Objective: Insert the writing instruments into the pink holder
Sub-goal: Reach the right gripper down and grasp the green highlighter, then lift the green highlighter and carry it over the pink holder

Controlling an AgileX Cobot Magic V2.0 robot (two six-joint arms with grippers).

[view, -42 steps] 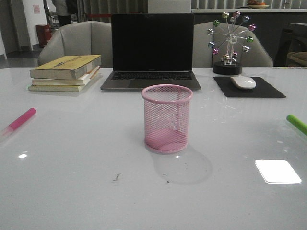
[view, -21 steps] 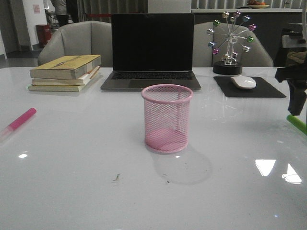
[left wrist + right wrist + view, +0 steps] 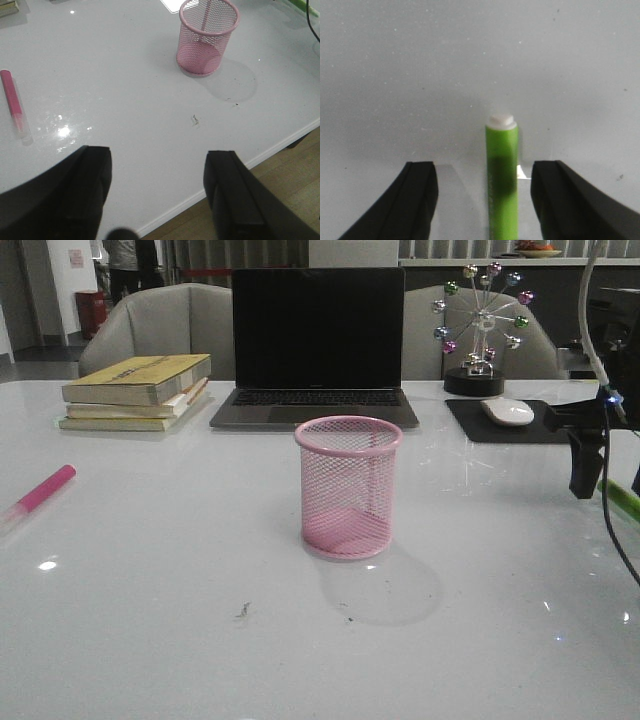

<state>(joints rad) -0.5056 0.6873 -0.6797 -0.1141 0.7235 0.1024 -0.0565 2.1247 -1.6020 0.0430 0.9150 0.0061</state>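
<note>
**Right arm over the green marker, cup standing empty**

A glossy white table fills the front view, with grey armchairs behind its far edge. Along that edge sit a stack of books, an open laptop with a dark screen, a small ferris-wheel ornament, and a white mouse on a black mouse pad.

The pink holder stands upright near the middle of the table, in front of the laptop, with nothing inside it. The magenta marker lies flat well off to its left, near the table's left edge, pale end toward the robot. The lime green marker lies flat at the right edge of the front view.

The right gripper hangs just above the green marker, jaws spread wide with the marker's barrel between them and touching neither finger. The left gripper is also spread apart and holds nothing, over the table's near edge, well apart from the magenta marker
</note>
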